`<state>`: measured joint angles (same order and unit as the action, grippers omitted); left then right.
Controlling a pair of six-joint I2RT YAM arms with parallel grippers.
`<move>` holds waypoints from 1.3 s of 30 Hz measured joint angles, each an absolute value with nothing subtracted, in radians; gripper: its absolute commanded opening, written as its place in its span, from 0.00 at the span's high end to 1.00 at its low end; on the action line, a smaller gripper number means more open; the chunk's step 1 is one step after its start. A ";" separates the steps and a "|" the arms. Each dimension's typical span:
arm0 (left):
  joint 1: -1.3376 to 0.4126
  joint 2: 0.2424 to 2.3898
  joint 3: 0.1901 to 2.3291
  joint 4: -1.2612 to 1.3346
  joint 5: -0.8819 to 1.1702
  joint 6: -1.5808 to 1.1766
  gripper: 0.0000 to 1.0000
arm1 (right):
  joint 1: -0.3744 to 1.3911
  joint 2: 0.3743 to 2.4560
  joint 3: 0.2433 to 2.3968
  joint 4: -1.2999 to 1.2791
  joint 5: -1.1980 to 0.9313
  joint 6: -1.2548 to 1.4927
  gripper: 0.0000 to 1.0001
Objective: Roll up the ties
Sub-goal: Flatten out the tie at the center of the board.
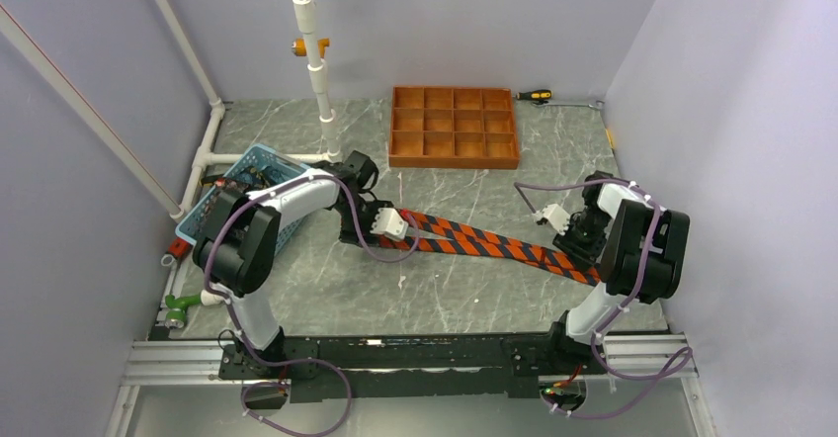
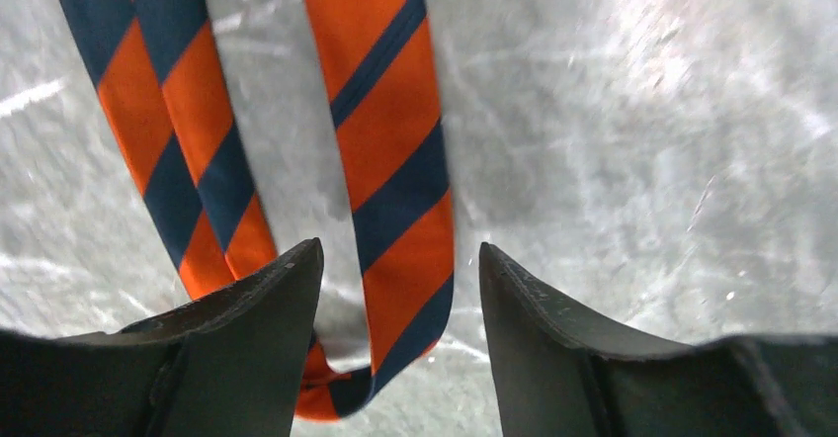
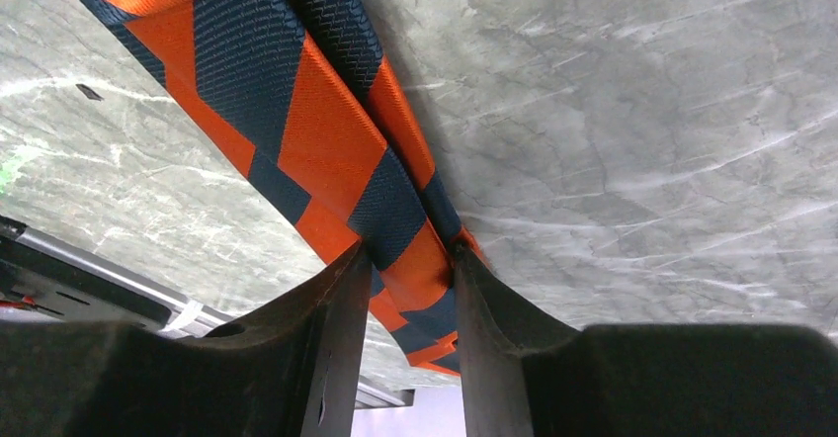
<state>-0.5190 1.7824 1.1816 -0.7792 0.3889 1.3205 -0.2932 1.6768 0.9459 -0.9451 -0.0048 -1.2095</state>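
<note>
One tie (image 1: 484, 244), striped in diagonal orange and black bands, lies folded double across the middle of the table, running from centre left to lower right. My left gripper (image 1: 405, 231) is at its left, folded end. In the left wrist view the left gripper (image 2: 400, 251) is open, with one strand of the tie (image 2: 395, 131) lying between the fingers and the other passing under the left finger (image 2: 267, 318). My right gripper (image 1: 583, 257) is at the tie's right end. In the right wrist view the right gripper (image 3: 407, 251) is part open, with the tie (image 3: 296, 111) between its fingers.
An orange-brown gridded tray (image 1: 455, 126) sits at the back centre, with a screwdriver (image 1: 535, 95) to its right. A blue basket (image 1: 247, 185) and a white pipe frame (image 1: 316, 61) stand at the left. A metal rail (image 1: 395, 353) runs along the near edge.
</note>
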 measured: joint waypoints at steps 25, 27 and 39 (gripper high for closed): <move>-0.397 2.031 1.586 -0.852 0.340 1.367 0.67 | -0.326 1.723 0.994 -1.016 -0.017 -1.238 0.68; -0.395 2.052 1.565 -0.822 0.321 1.362 0.52 | -0.328 1.725 0.997 -1.020 -0.020 -1.238 0.68; -0.401 2.027 1.521 -0.798 0.367 1.385 0.09 | -0.331 1.748 1.022 -1.045 -0.029 -1.227 0.68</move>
